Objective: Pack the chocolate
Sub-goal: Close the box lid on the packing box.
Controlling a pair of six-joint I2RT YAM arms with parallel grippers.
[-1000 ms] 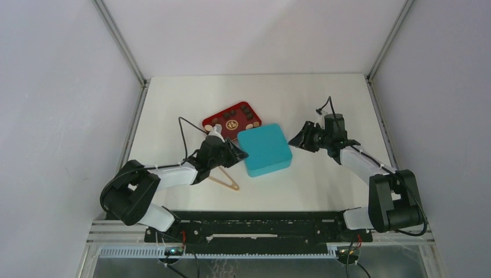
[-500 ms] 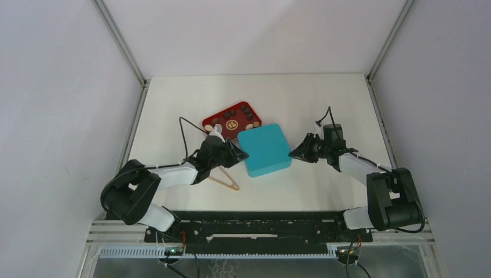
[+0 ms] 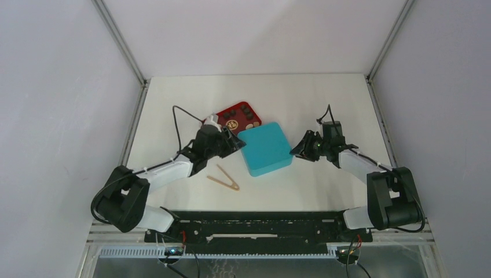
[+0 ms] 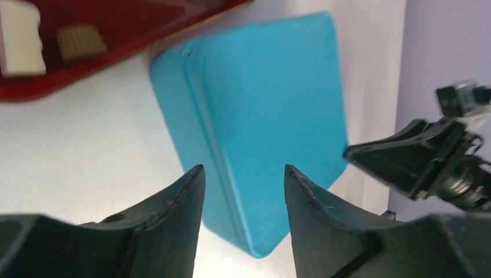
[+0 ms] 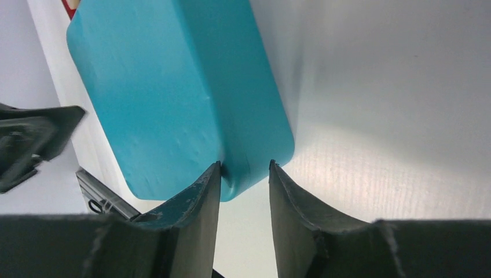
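The left gripper (image 3: 231,143) hovers at the left edge of the teal lid (image 3: 264,149), jaws spread. Behind it the red chocolate tray (image 3: 237,116), glossy with dark and tan pieces, lies uncovered on the white tabletop (image 3: 324,104). The lid is smooth, matte, round-cornered. The right gripper (image 3: 296,150) has jaws spread, straddling the lid's right rim. Likely best: close squarely on the rim, lift level. Wooden tongs (image 3: 224,179) lie nearby.
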